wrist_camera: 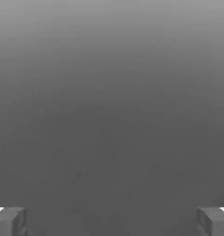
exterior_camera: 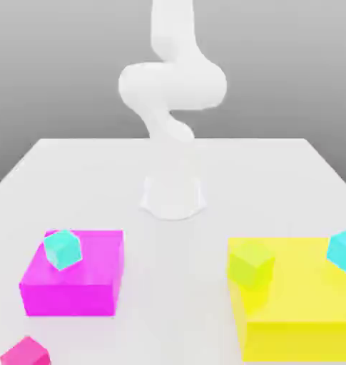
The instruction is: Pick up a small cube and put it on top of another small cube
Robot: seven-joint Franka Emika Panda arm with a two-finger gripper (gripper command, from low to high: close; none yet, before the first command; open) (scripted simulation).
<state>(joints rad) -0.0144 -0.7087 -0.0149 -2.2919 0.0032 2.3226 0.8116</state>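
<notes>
From the exterior view, you've got 2 small plain cyan cubes: one (exterior_camera: 62, 248) atop the big magenta block (exterior_camera: 74, 274), the other (exterior_camera: 342, 250) on the big yellow block (exterior_camera: 297, 299), well apart, both far below your raised arm (exterior_camera: 172, 85). Hand view: tool (wrist_camera: 112, 221) spread wide, holding nothing.

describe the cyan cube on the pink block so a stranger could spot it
Find the big magenta block at the exterior view's left. The small cyan cube sits on its top, near one corner. Its cyan twin rests on the yellow block instead.
</notes>
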